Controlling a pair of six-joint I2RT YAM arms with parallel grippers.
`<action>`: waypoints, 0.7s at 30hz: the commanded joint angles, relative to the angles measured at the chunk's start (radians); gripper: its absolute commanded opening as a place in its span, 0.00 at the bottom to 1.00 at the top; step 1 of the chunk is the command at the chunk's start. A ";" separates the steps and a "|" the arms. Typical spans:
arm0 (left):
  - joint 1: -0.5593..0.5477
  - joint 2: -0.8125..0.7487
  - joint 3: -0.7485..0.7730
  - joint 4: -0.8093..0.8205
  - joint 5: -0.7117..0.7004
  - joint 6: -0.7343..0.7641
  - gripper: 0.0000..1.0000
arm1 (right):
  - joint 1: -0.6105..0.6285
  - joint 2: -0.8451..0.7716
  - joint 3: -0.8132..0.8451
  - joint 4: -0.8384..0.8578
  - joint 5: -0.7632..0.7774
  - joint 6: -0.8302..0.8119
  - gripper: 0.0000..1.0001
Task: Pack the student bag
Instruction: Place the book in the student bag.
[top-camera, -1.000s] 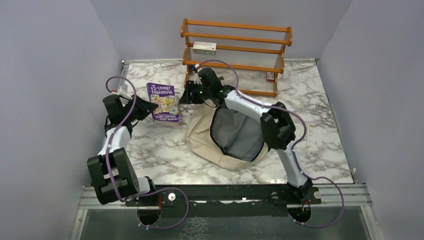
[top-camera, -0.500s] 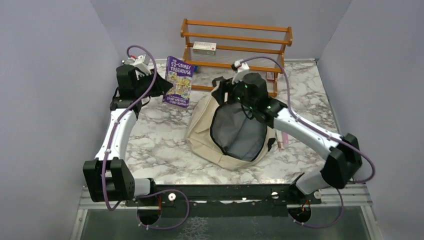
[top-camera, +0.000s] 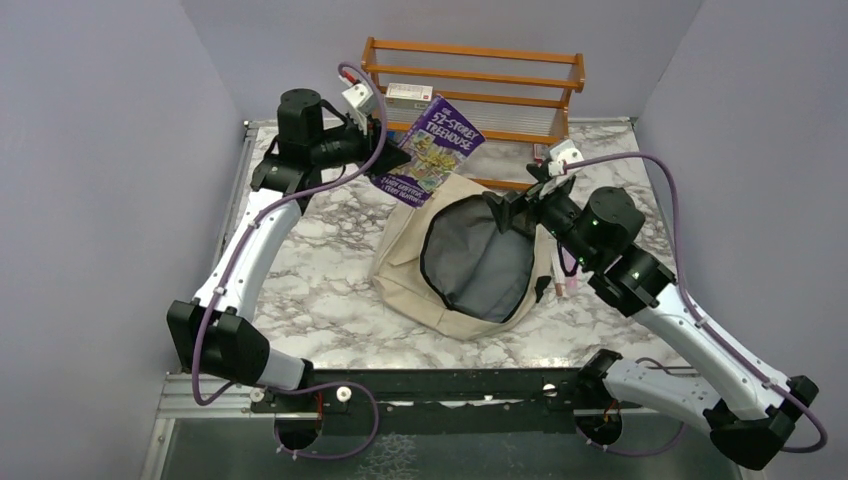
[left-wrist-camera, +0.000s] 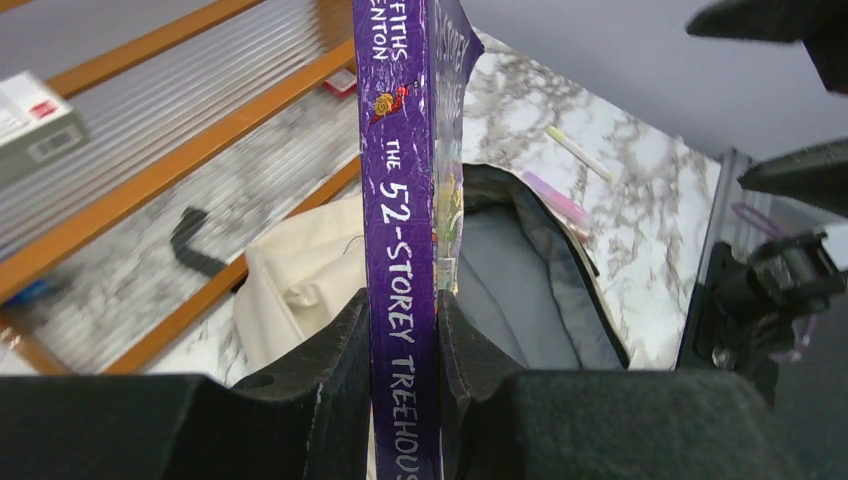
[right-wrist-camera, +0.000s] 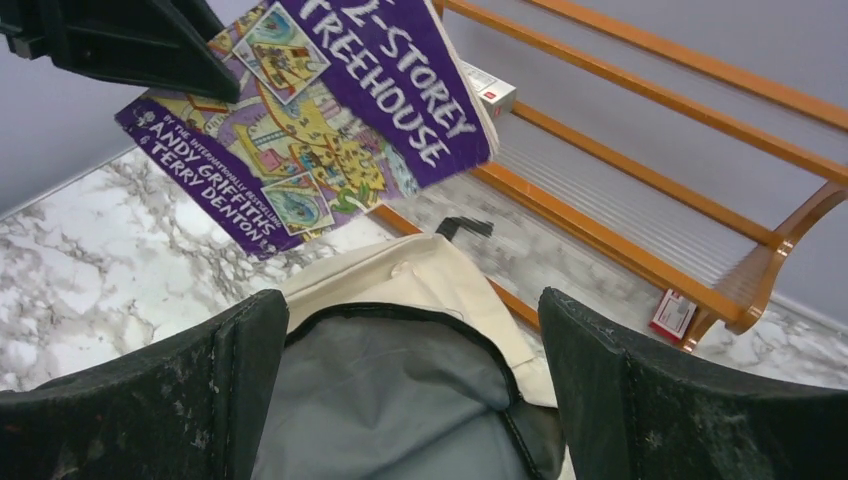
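Finds the student bag (top-camera: 410, 285) slumped at the middle of the marble table (top-camera: 310, 290), cream canvas spread, zip mouth gaping onto grey lining. Grips the paperback (top-camera: 430, 148), titled "The 52-Storey Treehouse", in the left gripper (top-camera: 388, 162), fingers (left-wrist-camera: 340, 350) pinched narrow on both covers at the spine end. Carries it aloft and tilted above the bag's far rim, in front of the wooden rack (top-camera: 470, 50). Holds the right gripper (top-camera: 512, 210) spread wide with nothing between its fingers (right-wrist-camera: 240, 390), high above the far right rim of the bag's mouth, about level with the book; not touching the canvas. Shows a white box (top-camera: 409, 95) on the rack's middle shelf and a red-and-white packet (top-camera: 541, 152) by the rack's right foot. Shows a pink pen (top-camera: 571, 278) just beside the bag's right side, and a pale stick (top-camera: 615, 270) farther right on the marble.
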 joint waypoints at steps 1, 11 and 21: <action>-0.077 0.017 0.101 -0.065 0.127 0.240 0.00 | -0.043 -0.016 0.031 -0.112 -0.115 -0.105 1.00; -0.180 -0.015 0.073 -0.192 0.082 0.422 0.00 | -0.492 0.028 0.168 -0.165 -0.843 -0.057 1.00; -0.223 -0.053 0.049 -0.220 0.110 0.462 0.00 | -0.656 0.166 0.197 0.110 -1.483 0.146 1.00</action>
